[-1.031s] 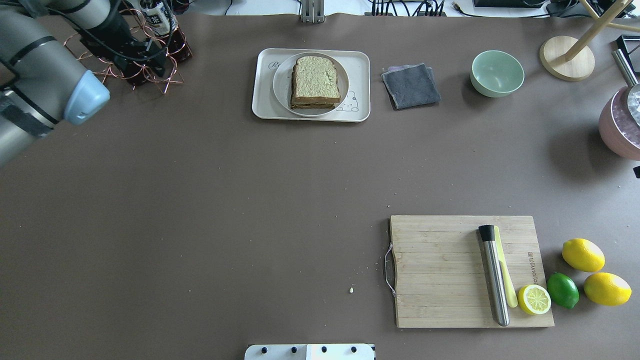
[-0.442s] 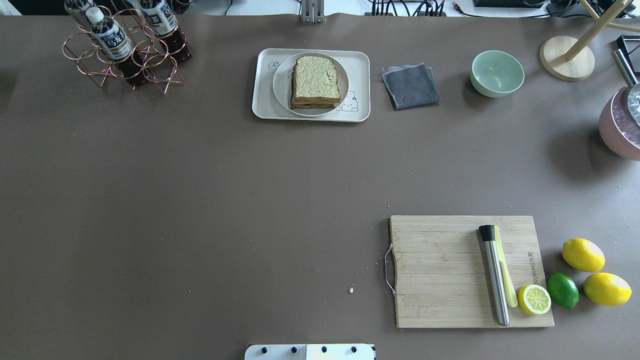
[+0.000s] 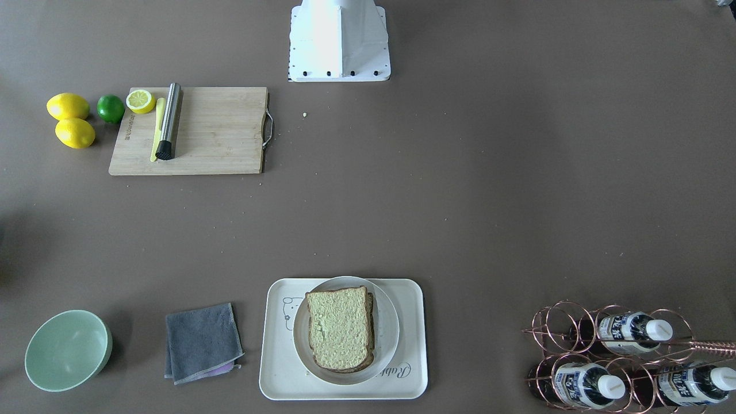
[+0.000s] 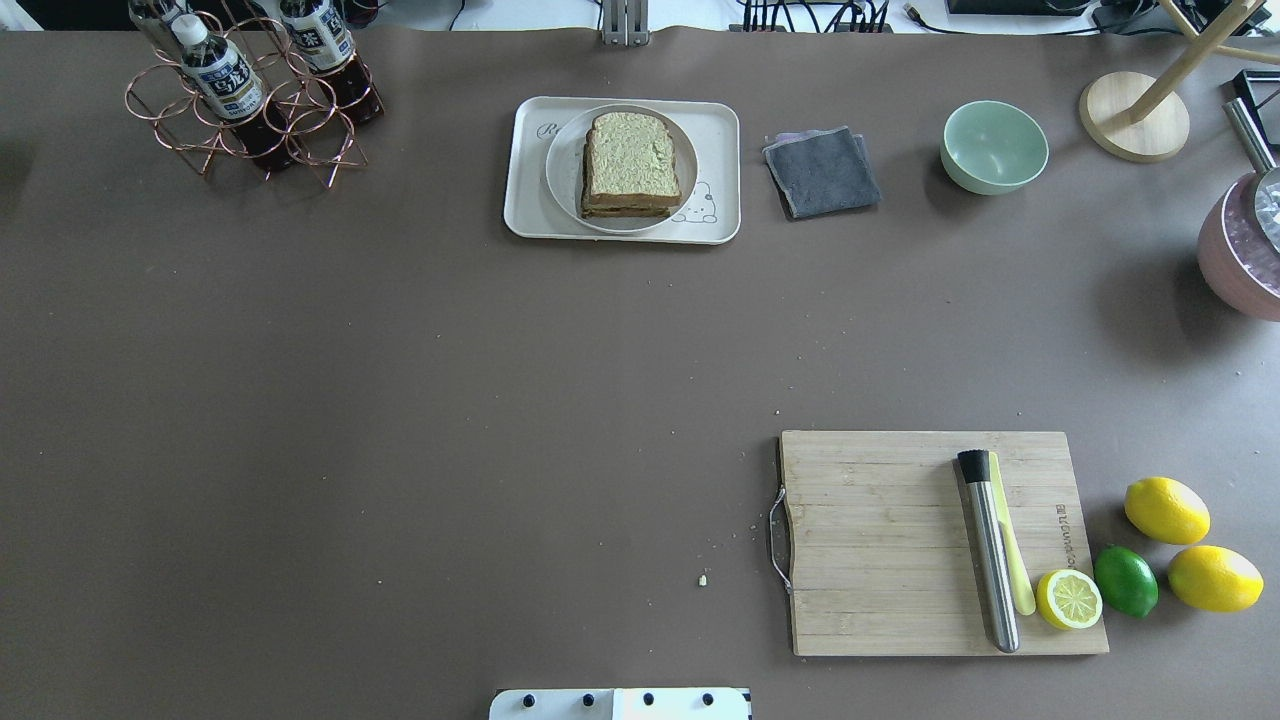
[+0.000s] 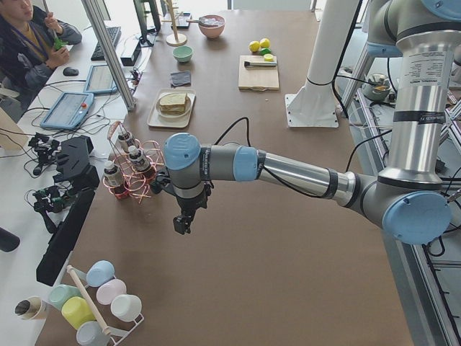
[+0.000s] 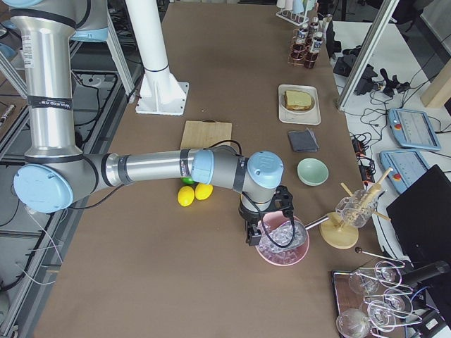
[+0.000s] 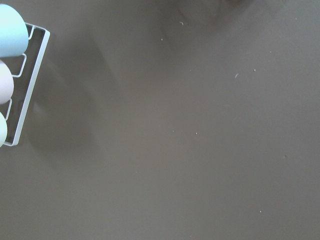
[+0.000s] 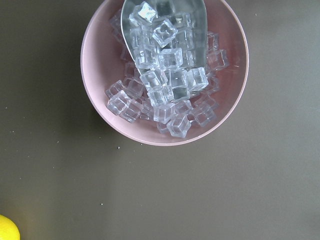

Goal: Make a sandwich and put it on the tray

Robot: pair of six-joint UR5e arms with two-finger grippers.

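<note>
The sandwich lies on a round white plate that stands on the cream tray at the far middle of the table. I see its top slice and the brown edge of the lower slice; the egg is hidden. It also shows in the front-facing view. My left gripper hangs over bare table near the bottle rack, far from the tray. My right gripper hangs over a pink bowl of ice. I cannot tell whether either is open or shut.
A copper rack of bottles stands far left. A grey cloth and a green bowl lie right of the tray. A cutting board holds a steel muddler. The pink ice bowl is at the right end.
My left arm has swung out of the overhead view to the left and uncovered the bottle rack. The sandwich, plate and tray have not moved.
</note>
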